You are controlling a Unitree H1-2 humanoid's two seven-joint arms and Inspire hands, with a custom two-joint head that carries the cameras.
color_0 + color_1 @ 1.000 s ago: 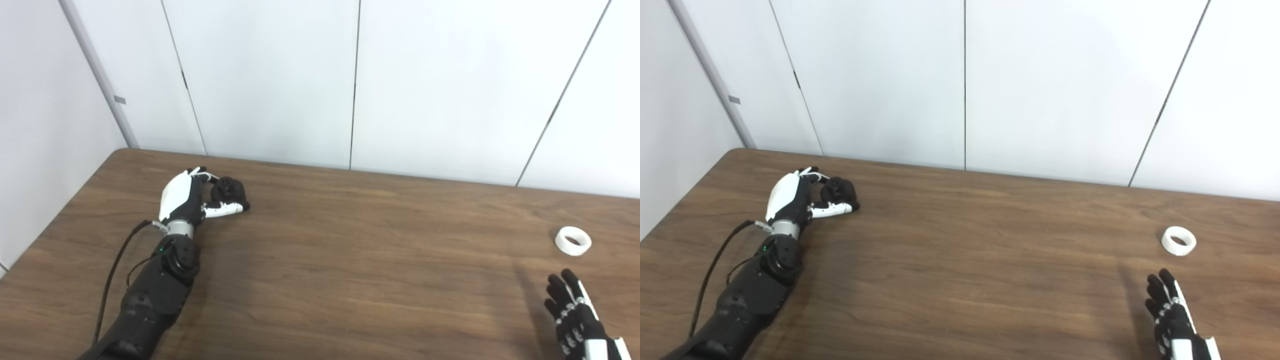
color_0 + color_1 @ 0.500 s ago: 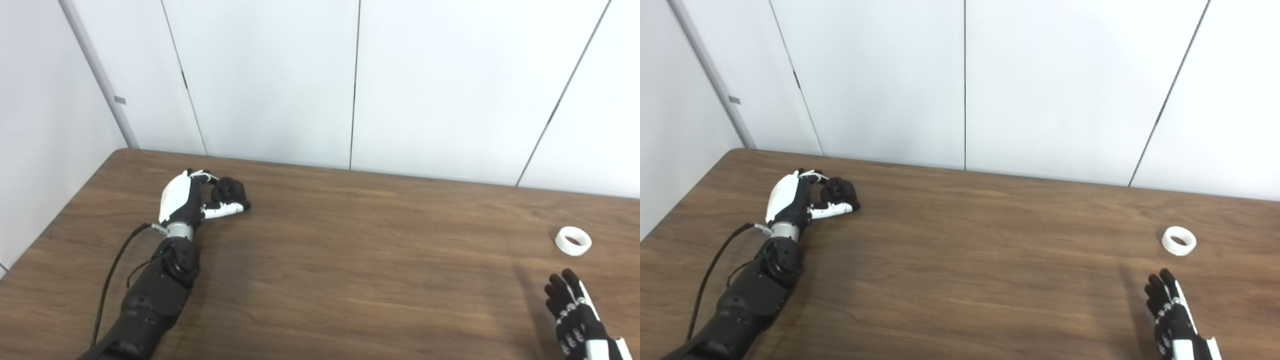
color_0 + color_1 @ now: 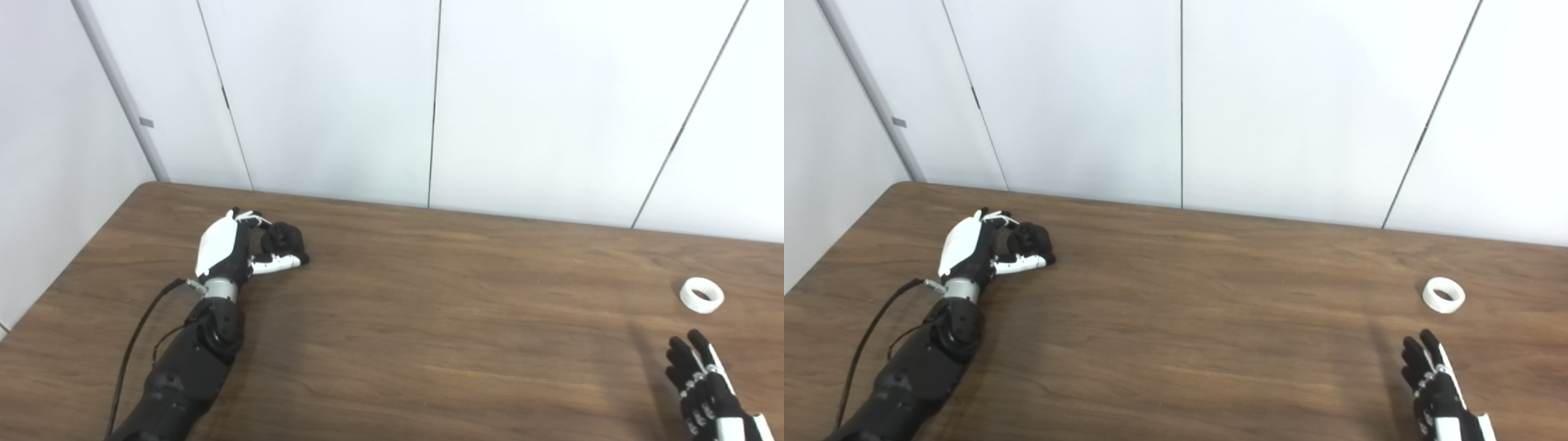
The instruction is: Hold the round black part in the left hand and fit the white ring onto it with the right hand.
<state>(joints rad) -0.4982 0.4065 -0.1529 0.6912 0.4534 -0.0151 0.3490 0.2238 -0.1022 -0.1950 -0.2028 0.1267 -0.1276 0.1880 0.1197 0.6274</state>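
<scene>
Left hand (image 3: 236,248), far left, fingers curled around the round black part (image 3: 283,237). Right hand (image 3: 704,389), near right, fingers spread and empty, near the white ring (image 3: 702,294). Risk: the shallow left-hand hold may let the part roll free.

There is one wooden table (image 3: 429,318), and on it there are two small parts: one round black part (image 3: 285,237) and one white ring (image 3: 702,294). Two robot hands are in view, one left hand (image 3: 236,248) and one right hand (image 3: 704,389). One thin black cable (image 3: 131,343) runs beside the left arm.
</scene>
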